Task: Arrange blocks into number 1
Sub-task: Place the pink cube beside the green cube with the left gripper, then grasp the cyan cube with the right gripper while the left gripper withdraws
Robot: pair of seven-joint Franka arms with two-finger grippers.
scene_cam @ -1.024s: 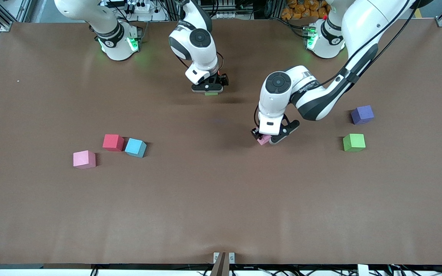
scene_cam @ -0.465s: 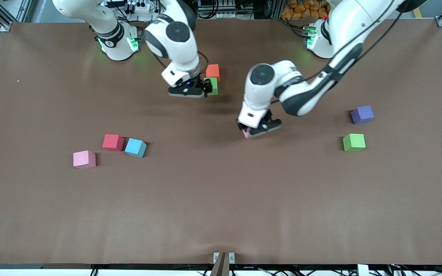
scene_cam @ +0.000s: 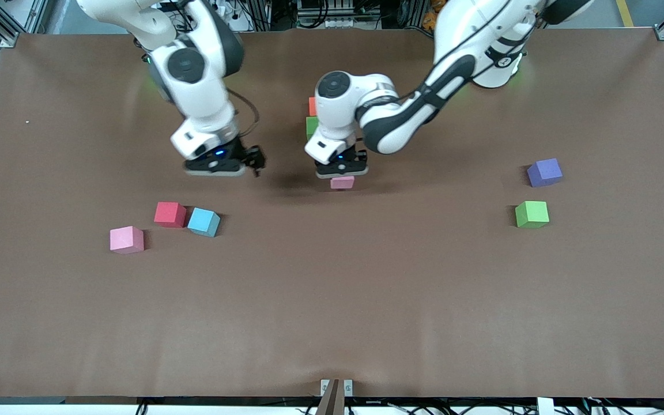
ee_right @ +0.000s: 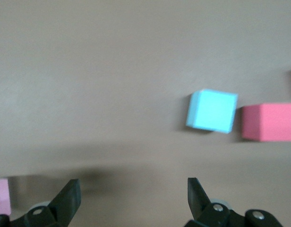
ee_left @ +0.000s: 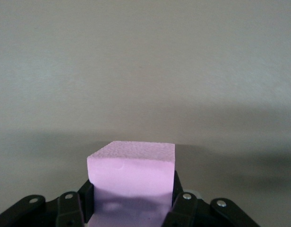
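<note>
You're looking at a plain brown table — the left gripper is clenching a pink block above it, just before the stacked-looking orange block and green block; the right gripper is hanging released.

The left hand points straight down over the middle of the desk, fingers clamped on a pink block; the right hand hangs beside it, fingers spread and holding nothing
</note>
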